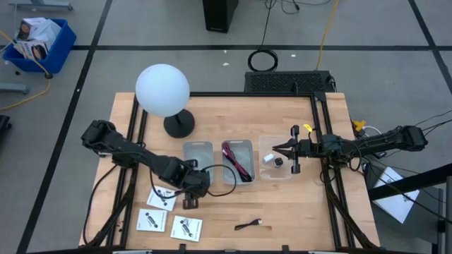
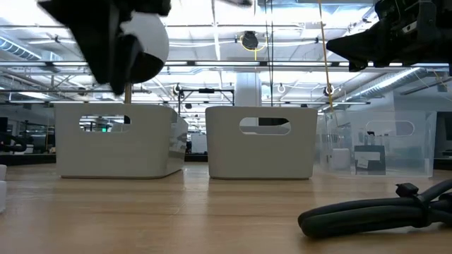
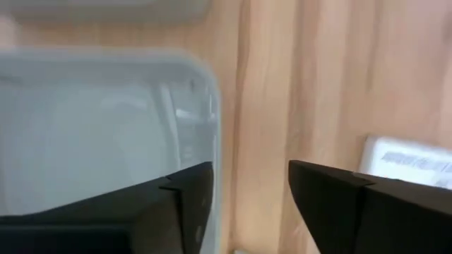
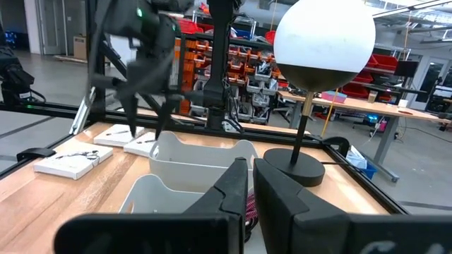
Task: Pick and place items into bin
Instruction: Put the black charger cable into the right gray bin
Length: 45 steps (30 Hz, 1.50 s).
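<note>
Wooden table [image 1: 296, 212] on a grey floor, workshop shelves behind. Three bins in a row mid-table: left bin [image 1: 198, 161], middle bin [image 1: 239, 161], clear right bin [image 1: 284, 168]. The globe lamp [image 1: 163, 90] stands behind the left bin.

Left gripper [image 1: 191, 201] hangs low near the front corner of the left bin, jaws apart, nothing between them; its wrist view shows the bin's rim and part of a packet on the wood.

Right gripper [image 1: 277, 149] sits above the right bin's back-left part, jaws together, holding nothing visible.

Black-and-red cable bundle [image 1: 237, 161] lies in the middle bin. Tiny white piece [image 1: 269, 158] and tiny black cube [image 1: 280, 161] lie in the right bin, just beside each other.

Three white packets lie on the table front-left, outside the bins: first packet [image 1: 162, 197] near the left gripper, second packet [image 1: 150, 221] and third packet [image 1: 186, 226] nearer the front edge. A small black cable [image 1: 248, 225] lies apart at the front centre.
</note>
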{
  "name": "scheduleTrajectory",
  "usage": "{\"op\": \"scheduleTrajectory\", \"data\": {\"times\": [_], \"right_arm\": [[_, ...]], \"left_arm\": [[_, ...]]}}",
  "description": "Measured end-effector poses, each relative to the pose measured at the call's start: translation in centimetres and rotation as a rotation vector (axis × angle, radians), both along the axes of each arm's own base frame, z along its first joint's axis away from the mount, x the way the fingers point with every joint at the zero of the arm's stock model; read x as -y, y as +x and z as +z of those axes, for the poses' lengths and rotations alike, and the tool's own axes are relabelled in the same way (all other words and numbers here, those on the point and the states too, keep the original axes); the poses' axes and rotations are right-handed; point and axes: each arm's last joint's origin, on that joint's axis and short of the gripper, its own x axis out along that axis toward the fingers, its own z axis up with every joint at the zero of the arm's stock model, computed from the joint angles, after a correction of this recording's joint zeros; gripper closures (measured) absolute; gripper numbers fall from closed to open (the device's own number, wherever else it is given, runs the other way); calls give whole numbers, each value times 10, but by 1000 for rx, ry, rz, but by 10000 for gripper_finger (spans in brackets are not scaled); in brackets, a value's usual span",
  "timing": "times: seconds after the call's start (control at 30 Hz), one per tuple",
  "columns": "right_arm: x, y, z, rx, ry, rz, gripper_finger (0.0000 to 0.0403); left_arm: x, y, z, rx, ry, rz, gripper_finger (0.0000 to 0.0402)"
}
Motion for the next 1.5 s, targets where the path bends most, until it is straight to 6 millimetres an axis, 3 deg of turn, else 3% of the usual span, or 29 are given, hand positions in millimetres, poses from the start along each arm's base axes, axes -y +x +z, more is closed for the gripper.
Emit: {"op": "scheduleTrajectory", "data": {"times": [0.17, 0.37, 0.5, 0.6, 0.77, 0.9, 1.03, 1.23, 1.37, 1.5], "right_arm": [[0, 0, 0, 0, -5, 0, 383], [0, 0, 0, -1, -7, -1, 383], [0, 0, 0, -1, -4, 0, 383], [0, 1, 0, 1, -4, 0, 383], [0, 1, 0, -1, 2, 0, 383], [0, 2, 0, 1, 6, 0, 383], [0, 2, -1, 0, 7, 0, 383], [0, 2, -1, 0, 7, 0, 383], [0, 2, -1, -1, 2, 0, 383], [0, 2, -1, -2, -1, 0, 383]], "left_arm": [[12, 14, 24, 158, -10, 38, 197], [46, 33, 39, 450, -103, -111, 250], [61, 51, 25, 490, -174, -150, 297], [74, 64, 5, 428, -176, -215, 321], [95, 91, -15, 403, -147, -267, 346], [97, 112, -24, 393, -102, -293, 351], [93, 127, -30, 401, -97, -268, 318], [82, 141, -53, 374, -122, -192, 219], [88, 144, -70, 352, -155, -197, 166], [99, 143, -81, 351, -191, -235, 140]]}}
